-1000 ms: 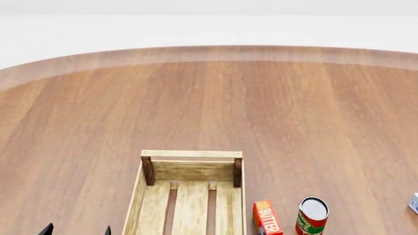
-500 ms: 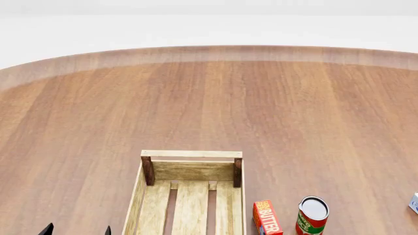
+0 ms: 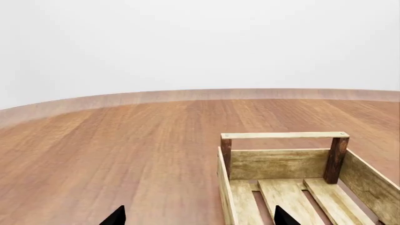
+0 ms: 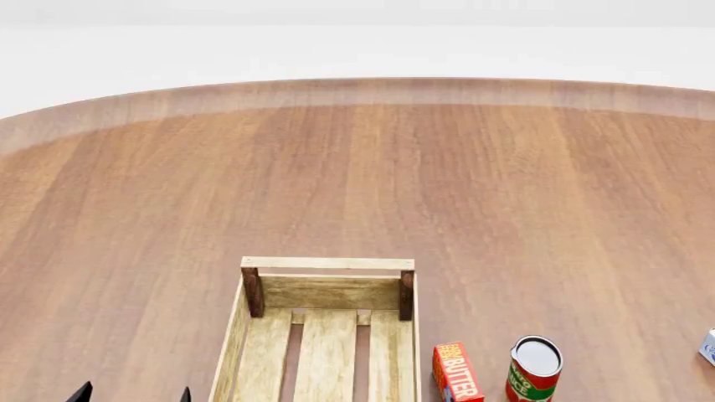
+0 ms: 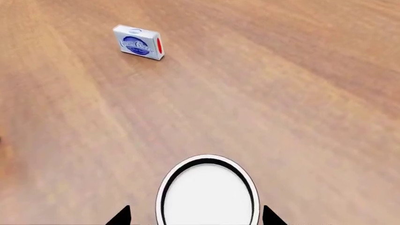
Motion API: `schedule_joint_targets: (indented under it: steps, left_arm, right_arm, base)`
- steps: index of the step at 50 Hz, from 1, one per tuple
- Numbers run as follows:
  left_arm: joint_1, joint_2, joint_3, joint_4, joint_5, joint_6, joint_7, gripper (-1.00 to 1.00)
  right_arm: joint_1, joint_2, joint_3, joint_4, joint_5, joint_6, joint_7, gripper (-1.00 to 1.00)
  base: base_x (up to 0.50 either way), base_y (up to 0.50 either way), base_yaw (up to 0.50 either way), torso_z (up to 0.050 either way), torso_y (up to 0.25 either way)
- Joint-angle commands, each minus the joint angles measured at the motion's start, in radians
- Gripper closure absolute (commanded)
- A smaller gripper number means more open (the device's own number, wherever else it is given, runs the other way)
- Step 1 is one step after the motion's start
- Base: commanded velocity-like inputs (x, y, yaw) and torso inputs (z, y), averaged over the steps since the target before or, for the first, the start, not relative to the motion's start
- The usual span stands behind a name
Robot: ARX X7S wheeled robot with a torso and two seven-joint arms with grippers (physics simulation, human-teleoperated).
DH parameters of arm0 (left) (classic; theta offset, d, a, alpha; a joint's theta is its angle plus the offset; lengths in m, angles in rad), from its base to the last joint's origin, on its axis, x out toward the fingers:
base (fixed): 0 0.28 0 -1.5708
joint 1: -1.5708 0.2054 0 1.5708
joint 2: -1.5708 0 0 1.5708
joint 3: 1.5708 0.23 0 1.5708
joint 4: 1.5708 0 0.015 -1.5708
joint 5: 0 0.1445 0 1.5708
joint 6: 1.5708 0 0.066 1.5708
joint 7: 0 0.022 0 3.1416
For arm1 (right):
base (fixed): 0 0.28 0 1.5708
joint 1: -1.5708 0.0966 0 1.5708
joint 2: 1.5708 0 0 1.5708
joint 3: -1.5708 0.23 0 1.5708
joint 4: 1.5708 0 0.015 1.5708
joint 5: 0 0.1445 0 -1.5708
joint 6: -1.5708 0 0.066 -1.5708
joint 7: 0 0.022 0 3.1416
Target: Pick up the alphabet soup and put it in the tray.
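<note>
The tray (image 4: pixel 326 265) is a light wooden slatted crate at the near middle of the table, and it also shows in the left wrist view (image 3: pixel 284 135). My left gripper (image 4: pixel 132 395) is open and empty just left of the tray; its fingertips (image 3: pixel 115 216) stand wide apart. In the right wrist view a can with a silvery-white flat top (image 5: pixel 207 192) sits between the spread tips of my right gripper (image 5: pixel 195 216), with gaps on both sides. Its label is hidden, so I cannot confirm it is the alphabet soup. This can and my right gripper are out of the head view.
A red butter box (image 4: pixel 457 372) and a red-and-green labelled can (image 4: pixel 534 368) stand right of the tray. A small blue-and-white box (image 5: pixel 138 43) lies beyond the can; it also shows at the head view's right edge (image 4: pixel 708 346). The table's curved far edge (image 4: pixel 357 88) runs across.
</note>
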Motion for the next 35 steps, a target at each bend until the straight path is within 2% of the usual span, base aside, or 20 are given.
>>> schedule_joint_targets:
  steps: [1, 23, 35]
  left_arm:
    - [-0.001, -0.004, 0.006, 0.000, -0.003, 0.002, -0.004, -1.00]
    - [-0.003, -0.011, 0.014, -0.002, -0.011, 0.004, -0.012, -1.00]
    - [-0.005, -0.014, 0.018, -0.003, -0.017, 0.003, -0.016, -1.00]
  right_arm:
    - [0.011, -0.001, -0.008, 0.042, -0.009, -0.022, -0.004, -1.00]
    - [0.003, -0.010, -0.033, 0.003, -0.014, 0.001, 0.030, -1.00]
    - [0.008, -0.009, -0.031, 0.053, -0.019, -0.019, 0.028, -1.00]
  base:
    - [0.00, 0.00, 0.00, 0.000, 0.000]
    - [0.00, 0.00, 0.00, 0.000, 0.000]
    - [0.00, 0.00, 0.00, 0.000, 0.000]
